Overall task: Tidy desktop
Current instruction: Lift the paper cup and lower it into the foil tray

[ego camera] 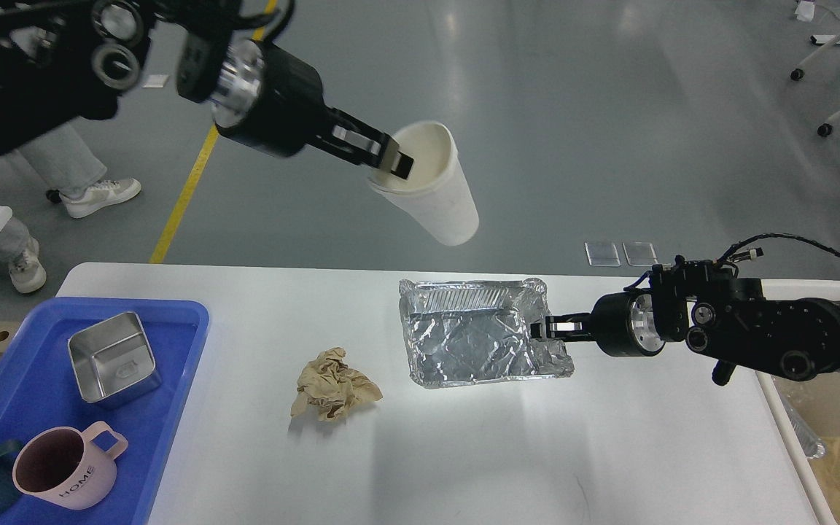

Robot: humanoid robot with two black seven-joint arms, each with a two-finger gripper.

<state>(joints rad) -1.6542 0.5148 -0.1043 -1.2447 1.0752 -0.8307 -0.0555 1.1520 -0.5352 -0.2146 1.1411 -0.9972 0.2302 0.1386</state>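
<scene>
Bright, even light falls from overhead, and the grey floor (537,109) throws back pale streaks of it. The white tabletop (464,452) is well lit and almost washed out near the foil tray (478,343), whose creases glint sharply (small hard sparkles). The crumpled paper (332,385) casts a soft, short shadow. Focus is crisp except on the blurred, raised left arm; straight edges bow slightly toward the corners.

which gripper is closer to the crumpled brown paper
Right. The right gripper grips the foil tray rim just right of the crumpled brown paper. The left gripper is raised far behind it, holding the white cup.
</scene>
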